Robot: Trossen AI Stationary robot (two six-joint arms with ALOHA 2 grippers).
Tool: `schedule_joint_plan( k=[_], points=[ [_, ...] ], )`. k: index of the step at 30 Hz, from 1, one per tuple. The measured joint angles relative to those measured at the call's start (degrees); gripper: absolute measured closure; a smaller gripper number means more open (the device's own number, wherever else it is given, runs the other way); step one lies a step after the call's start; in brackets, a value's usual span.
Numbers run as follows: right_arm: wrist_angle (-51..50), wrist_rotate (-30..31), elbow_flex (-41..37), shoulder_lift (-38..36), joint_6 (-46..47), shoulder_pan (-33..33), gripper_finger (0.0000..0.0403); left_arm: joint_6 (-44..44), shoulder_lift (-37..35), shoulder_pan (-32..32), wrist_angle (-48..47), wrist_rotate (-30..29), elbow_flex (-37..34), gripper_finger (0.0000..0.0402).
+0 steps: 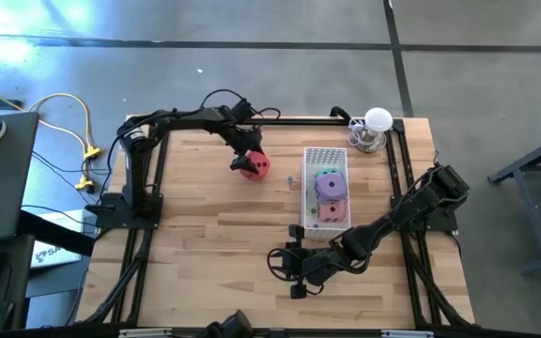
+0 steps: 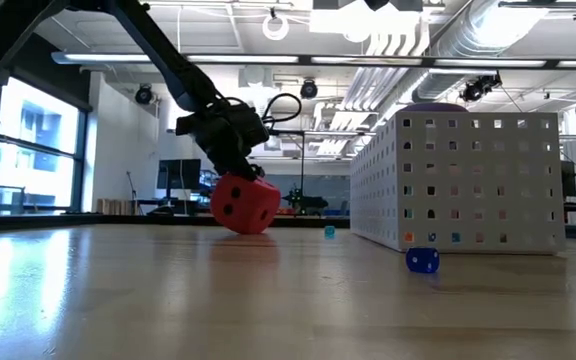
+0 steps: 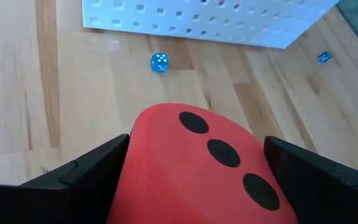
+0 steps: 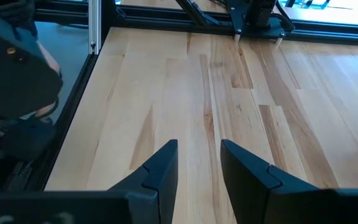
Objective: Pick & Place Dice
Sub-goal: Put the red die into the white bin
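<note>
Sitting between the left gripper's (image 1: 249,166) spread jaws, the red die (image 3: 204,168) touches the table (image 1: 205,244).

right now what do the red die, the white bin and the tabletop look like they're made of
Red die: seemingly soft foam or plush, matte, faintly fuzzy surface with rounded edges and flat dark pips, sitting between the left hand's fingers.
White bin: likely plastic or painted metal, rigid smooth walls punched with a regular grid of square holes.
Tabletop: wood, butcher-block strips with visible grain and a light sheen.
</note>
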Motion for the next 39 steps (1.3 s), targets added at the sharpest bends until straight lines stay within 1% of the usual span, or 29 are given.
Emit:
schedule_joint_plan(
  k=[4,9,11,15,18,25,27,31,34,39],
  points=[
    [0.0,0.0,0.0,0.0,0.0,0.0,0.0291,0.4,0.7,1.6,-0.7,6.9,-0.4,0.0073],
    [0.0,0.0,0.0,0.0,0.0,0.0,0.0291,1.5,-0.2,3.7,-2.7,16.8,-0.7,0.008],
    [0.1,0.1,0.0,0.0,0.0,0.0,0.0291,2.7,-0.9,3.8,-3.7,18.0,-0.7,0.0082],
    [0.1,0.2,0.0,0.0,0.0,0.0,0.0291,3.3,-2.2,3.0,-6.6,17.7,-0.9,0.0088],
    [0.5,0.2,0.0,0.0,0.0,0.0,0.0291,5.8,-2.9,2.0,-9.4,16.8,-0.9,0.0109],
    [1.7,0.1,0.0,0.0,0.1,0.0,0.0291,4.1,-5.2,-1.2,-10.5,11.4,-0.7,0.0225],
    [1.8,0.0,0.0,0.0,0.3,0.0,0.0291,3.4,-5.4,-1.9,-10.6,9.9,-0.6,0.0243],
    [1.8,0.0,0.0,0.0,1.1,0.3,0.0291,3.4,-5.6,-2.7,-11.4,8.8,-0.5,0.0243],
    [1.8,0.1,0.0,0.0,1.1,0.8,0.0291,5.8,-5.6,-3.1,-12.9,8.8,-0.5,0.024],
    [1.9,0.2,0.0,0.0,1.3,1.2,0.0291,6.3,-5.5,-3.1,-13.8,8.8,-0.5,0.0247]
  ],
)
